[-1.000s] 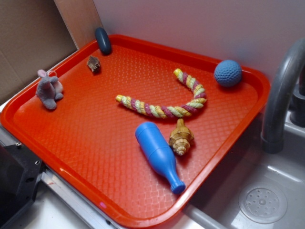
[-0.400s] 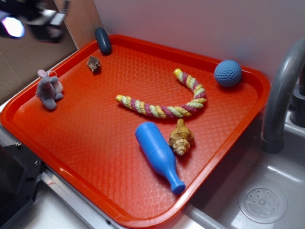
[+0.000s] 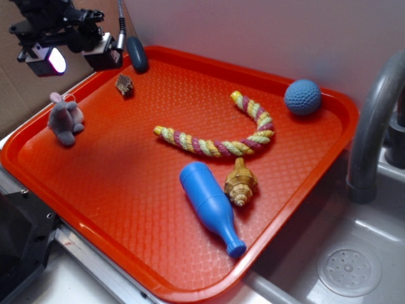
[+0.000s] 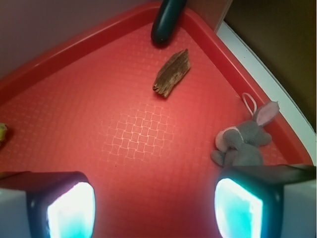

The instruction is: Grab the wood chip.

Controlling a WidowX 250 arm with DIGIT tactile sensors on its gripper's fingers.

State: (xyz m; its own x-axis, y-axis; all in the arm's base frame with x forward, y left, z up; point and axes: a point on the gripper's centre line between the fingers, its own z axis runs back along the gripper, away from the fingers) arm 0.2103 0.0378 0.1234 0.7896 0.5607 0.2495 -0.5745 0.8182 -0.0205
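Wood chip [image 4: 171,73] is seen lying flat on the red tray [image 4: 74,124], near its far corner, just short of the dark blue pebble [image 4: 166,21] propped on the rim. The gripper [image 4: 153,206] is held above the tray with its jaws spread wide and nothing between them. From the wrist view the chip lies ahead of the fingers, its long axis slanted diagonally; the grey plush toy [image 4: 243,143] is nearer the right-hand finger.

Cut off and hidden parts around the jaws

In the wrist view the gripper [image 4: 153,208] shows only two fingertips, cropped at the bottom edge; the right one covers the plush toy's [image 4: 242,144] lower body, and ahead of the jaws the dark blue pebble [image 4: 166,20] runs off the top.
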